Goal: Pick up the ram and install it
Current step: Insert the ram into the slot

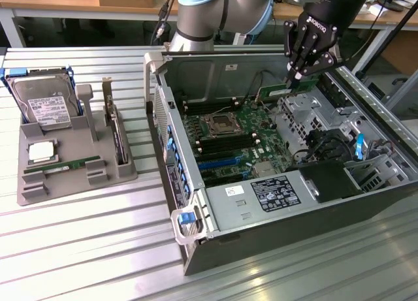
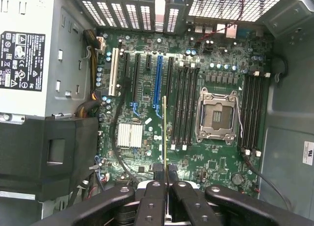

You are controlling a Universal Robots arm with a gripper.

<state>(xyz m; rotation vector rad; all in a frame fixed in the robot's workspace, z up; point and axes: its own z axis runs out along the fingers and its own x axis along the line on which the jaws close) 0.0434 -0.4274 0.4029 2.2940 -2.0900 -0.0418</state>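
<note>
Green and thin, the ram (image 1: 274,90) hangs in the gripper (image 1: 293,79) above the open case (image 1: 294,230). The black fingers (image 2: 152,199) are drawn in narrow and pinch the stick near its middle. In the exterior view it juts from the fingertips to both sides, level, near the case's far wall and clear above the board (image 1: 261,154).

From the wrist the ram shows edge-on, as a fine yellowish line running away from the fingertips. It lies roughly parallel to the black slots (image 2: 184,108) and just beside the nearest of them, between that bank and the blue slot (image 2: 157,84). Beyond the bank sits the socket (image 2: 218,115) in its metal frame, and past it a second bank (image 2: 252,111). A ribbed silver heatsink (image 2: 130,135) stands on the other side of the stick, with the grey power supply (image 2: 49,88) and its label farther off.

Outside the case, on the exterior view's left, a grey tray (image 1: 32,191) rests on the slatted table (image 1: 85,249). It carries a hard drive (image 1: 46,105) propped at the far end, a square chip (image 1: 41,151) — lying flat — a second green stick (image 1: 65,164) laid in a groove, and a card (image 1: 117,141) standing on edge.
</note>
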